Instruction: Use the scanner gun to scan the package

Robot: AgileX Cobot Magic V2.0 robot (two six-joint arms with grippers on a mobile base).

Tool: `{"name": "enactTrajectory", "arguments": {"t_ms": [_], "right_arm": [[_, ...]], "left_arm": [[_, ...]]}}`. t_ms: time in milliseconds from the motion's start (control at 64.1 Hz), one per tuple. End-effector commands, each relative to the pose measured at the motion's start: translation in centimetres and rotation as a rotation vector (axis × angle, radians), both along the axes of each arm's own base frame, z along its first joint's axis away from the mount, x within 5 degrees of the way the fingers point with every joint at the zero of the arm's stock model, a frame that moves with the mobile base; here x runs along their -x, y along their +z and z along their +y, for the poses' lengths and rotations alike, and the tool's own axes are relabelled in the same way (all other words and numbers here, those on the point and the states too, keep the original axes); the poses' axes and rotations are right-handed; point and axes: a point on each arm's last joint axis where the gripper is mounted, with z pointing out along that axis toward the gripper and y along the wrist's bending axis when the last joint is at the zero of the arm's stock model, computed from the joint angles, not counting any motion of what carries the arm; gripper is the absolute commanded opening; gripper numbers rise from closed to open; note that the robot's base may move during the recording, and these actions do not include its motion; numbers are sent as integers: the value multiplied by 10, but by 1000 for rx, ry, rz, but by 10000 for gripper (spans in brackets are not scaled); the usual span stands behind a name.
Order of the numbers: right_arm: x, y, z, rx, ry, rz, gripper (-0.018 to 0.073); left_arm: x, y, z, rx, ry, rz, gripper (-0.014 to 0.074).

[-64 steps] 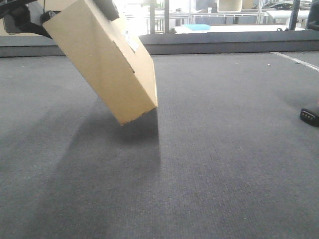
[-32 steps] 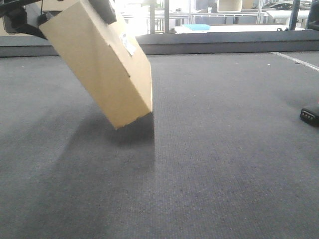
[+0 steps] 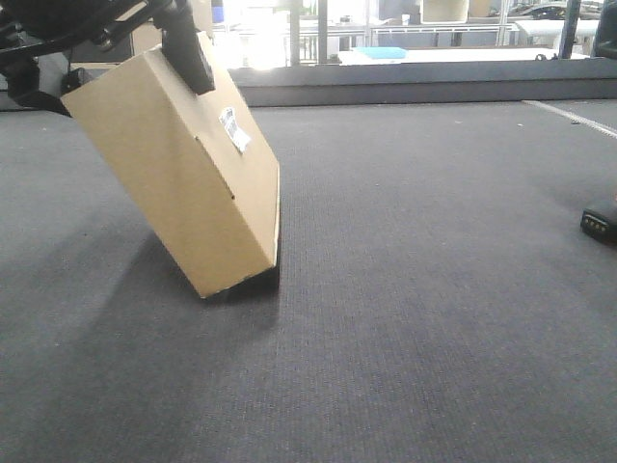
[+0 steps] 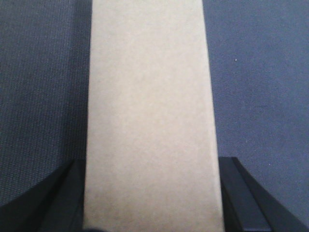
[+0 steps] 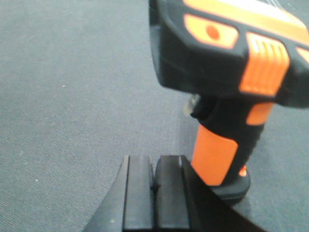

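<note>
Package point(image 3: 183, 183) tilted, lower end down on carpet point(image 3: 434, 318), label point(image 3: 234, 130) on upward face. Left gripper point(image 4: 152, 193) clamps its upper end, one finger per side. Scanner gun point(image 5: 227, 96) upright on carpet, well apart to right. Right gripper point(image 5: 154, 193) just beside it, pads pressed together, holding nothing.

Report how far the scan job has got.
Done: the left pincer has the package gripped and tilted, with its label exposed. In hand: nothing on the scanning side; the right pincer is shut beside the scanner, which stands ungripped on the carpet. Left: grasp the scanner, aim it at the label and scan.
</note>
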Motion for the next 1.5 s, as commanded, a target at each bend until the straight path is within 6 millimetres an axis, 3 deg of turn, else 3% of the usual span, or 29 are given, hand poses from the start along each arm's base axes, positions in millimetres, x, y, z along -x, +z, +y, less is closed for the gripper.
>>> {"name": "enactTrajectory", "arguments": {"t_ms": [0, 109, 359, 702, 858, 1029, 1216, 1481], "right_arm": [[0, -1, 0, 16, 9, 47, -169], [3, 2, -1, 91, 29, 127, -169], [6, 31, -4, 71, -18, 128, -169], [5, 39, -5, 80, -28, 158, -169], [7, 63, -6, 74, -37, 90, -169], [11, 75, -3, -38, -57, -8, -169], [11, 77, -6, -39, -69, -50, -169], [13, 70, -31, -15, -188, -151, -169]], "left_arm": [[0, 4, -3, 16, -15, -33, -111], [0, 4, -3, 16, -15, -33, -111], [0, 5, -3, 23, -19, -43, -111], [0, 5, -4, 26, -20, -47, -111], [0, 5, -4, 26, -20, -47, -111], [0, 5, -4, 26, -20, -47, -111], [-1, 5, -3, 12, -26, -56, -111], [-1, 5, -3, 12, -26, -56, -111]]}}
